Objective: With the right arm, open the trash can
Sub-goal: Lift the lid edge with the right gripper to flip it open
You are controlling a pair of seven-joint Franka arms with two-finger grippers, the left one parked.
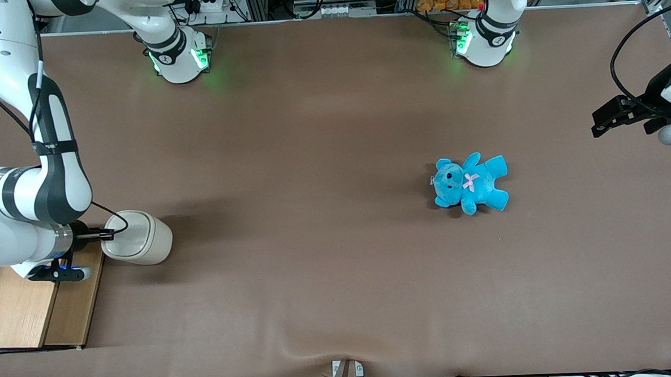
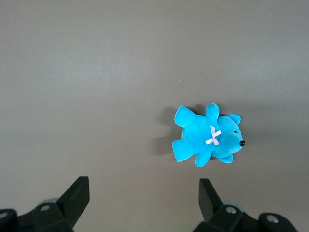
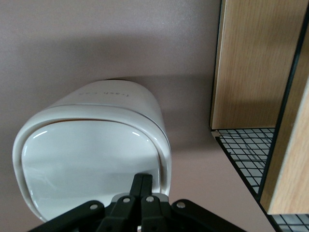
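Observation:
The cream-beige trash can [image 1: 139, 238] stands on the brown table at the working arm's end, beside a wooden box. In the right wrist view the trash can [image 3: 111, 111] shows its body with faint lettering and its paler swing lid [image 3: 87, 164]. The right arm [image 1: 41, 195] reaches down beside it. My gripper [image 1: 109, 235] is at the lid's edge, its black fingers pressed together, tips resting on the lid near its rim. It also shows in the right wrist view [image 3: 142, 181], shut and holding nothing.
A wooden box [image 1: 32, 304] lies right next to the trash can, under the arm's wrist; its wooden wall [image 3: 251, 63] and a black wire grid [image 3: 246, 150] show close by. A blue teddy [image 1: 470, 184] lies toward the parked arm's end.

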